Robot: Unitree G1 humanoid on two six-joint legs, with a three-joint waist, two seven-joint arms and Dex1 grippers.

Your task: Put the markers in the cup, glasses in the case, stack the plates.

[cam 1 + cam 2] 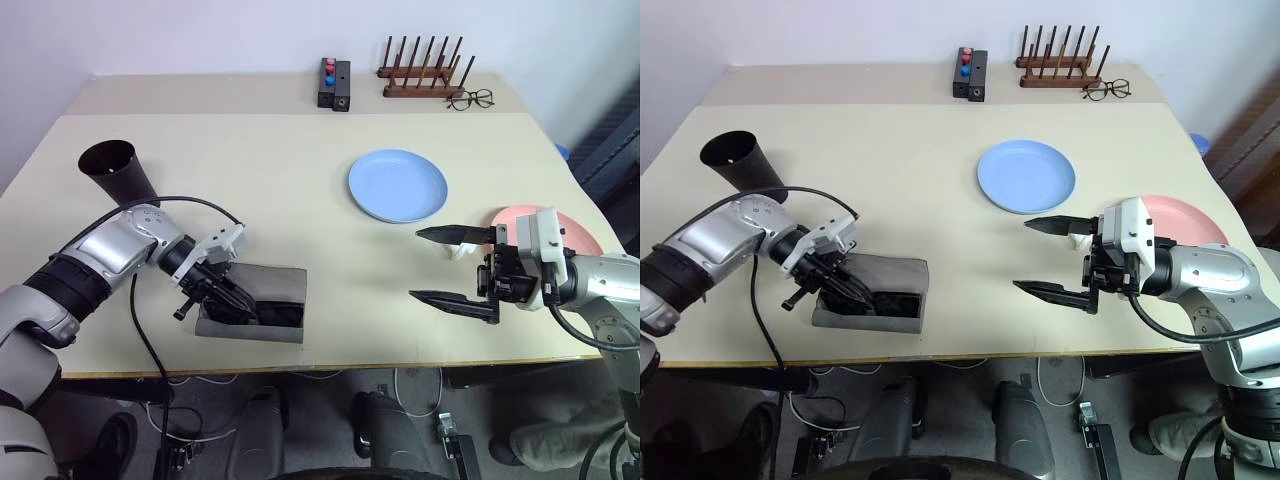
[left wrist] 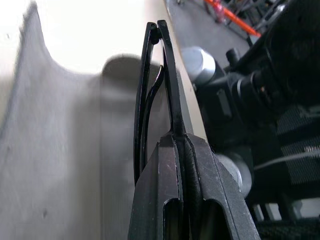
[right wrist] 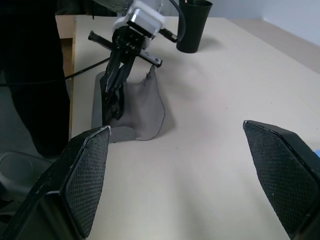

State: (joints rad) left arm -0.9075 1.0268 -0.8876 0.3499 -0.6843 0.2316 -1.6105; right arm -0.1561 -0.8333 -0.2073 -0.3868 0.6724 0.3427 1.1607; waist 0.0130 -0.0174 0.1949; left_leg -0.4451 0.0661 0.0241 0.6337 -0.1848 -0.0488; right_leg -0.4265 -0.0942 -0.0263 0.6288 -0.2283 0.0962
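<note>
Beige table [image 1: 300, 180]; left gripper [image 1: 232, 300] clenched on glasses [image 2: 150, 90], pushing them into grey case [image 1: 285, 285] beneath fingertips. Frame thin, brittle; hold at folded arms. Case soft, slides easily. Right gripper [image 1: 455, 268] spread wide, empty.

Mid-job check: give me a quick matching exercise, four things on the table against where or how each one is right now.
Things:
1. cup
2. blue plate
3. left claw
4. right claw

States:
A. open, held above the table
B. middle of the table, bare
C. shut on the glasses, at the case
D. far left, upright

Pairs: 1-D, 2-B, 3-C, 4-A
</note>
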